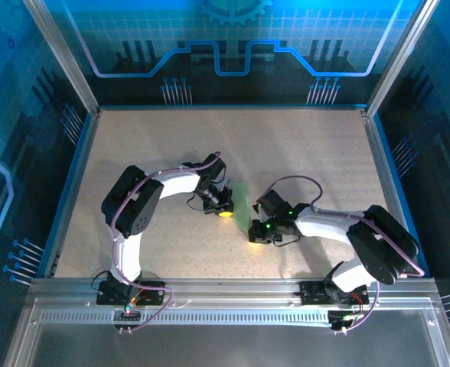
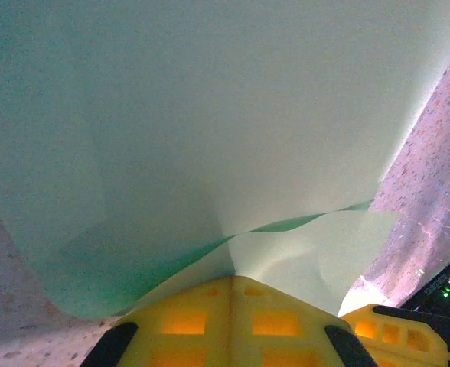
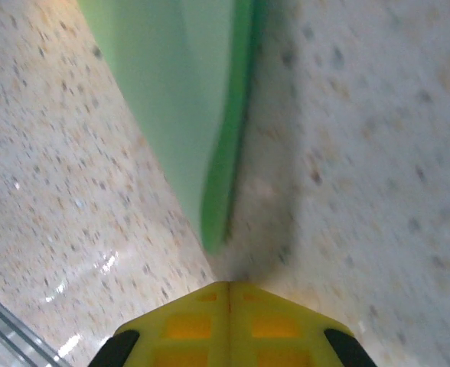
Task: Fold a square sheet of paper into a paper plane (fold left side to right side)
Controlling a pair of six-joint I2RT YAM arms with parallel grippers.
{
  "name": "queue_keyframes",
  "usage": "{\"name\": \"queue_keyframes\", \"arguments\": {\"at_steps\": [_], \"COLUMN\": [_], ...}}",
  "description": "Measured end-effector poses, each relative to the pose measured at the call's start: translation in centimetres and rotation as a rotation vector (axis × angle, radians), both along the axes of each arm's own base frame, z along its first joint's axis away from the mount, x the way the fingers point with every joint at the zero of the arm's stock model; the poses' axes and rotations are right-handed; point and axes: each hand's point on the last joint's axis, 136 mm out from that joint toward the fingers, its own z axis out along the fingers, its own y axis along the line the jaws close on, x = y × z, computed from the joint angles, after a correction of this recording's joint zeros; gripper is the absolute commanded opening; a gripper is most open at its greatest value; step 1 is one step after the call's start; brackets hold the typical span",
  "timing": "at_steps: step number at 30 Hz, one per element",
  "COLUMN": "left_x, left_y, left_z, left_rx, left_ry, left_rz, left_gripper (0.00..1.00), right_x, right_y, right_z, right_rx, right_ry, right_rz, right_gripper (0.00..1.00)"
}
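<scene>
The square sheet of paper [image 1: 242,200] is pale green and lies between my two grippers in the top view. My left gripper [image 1: 225,212] sits at its left side. In the left wrist view the sheet [image 2: 233,115] rises in front of the camera as a lifted flap, over a lower layer. The left gripper [image 2: 233,279] is shut with the paper's edge pinched at its tip. My right gripper [image 1: 253,235] is at the sheet's near right corner. Seen from the right wrist, the sheet [image 3: 179,99] ends in a raised corner just ahead of the right gripper [image 3: 229,284], which is shut and holds nothing.
The speckled table [image 1: 324,153] is ringed by a low blue frame [image 1: 72,183] and glass walls. A metal rail [image 1: 233,294] runs along the near edge by the arm bases. The right gripper's yellow finger [image 2: 393,336] shows at the lower right of the left wrist view.
</scene>
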Motion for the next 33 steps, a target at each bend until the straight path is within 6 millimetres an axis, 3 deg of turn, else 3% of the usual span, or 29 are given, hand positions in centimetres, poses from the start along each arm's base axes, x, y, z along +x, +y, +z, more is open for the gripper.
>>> {"name": "queue_keyframes", "arguments": {"at_steps": [4,8,18,33], "left_x": [0.0,0.0,0.0,0.0], "left_y": [0.0,0.0,0.0,0.0], "left_z": [0.0,0.0,0.0,0.4], "left_rx": [0.0,0.0,0.0,-0.013], "left_ry": [0.0,0.0,0.0,-0.033], "left_rz": [0.0,0.0,0.0,0.0], "left_gripper": [0.05,0.05,0.05,0.07], "right_x": [-0.2,0.9,3.8,4.0], "right_y": [-0.4,0.0,2.5,2.3], "right_z": [2.0,3.1,1.3,-0.4], "right_rx": [0.021,0.05,0.043,0.012], "right_ry": [-0.025,-0.051,-0.029,0.004], "right_rz": [-0.002,-0.013,-0.011,-0.011], "right_gripper": [0.08,0.07,0.05,0.0]}}
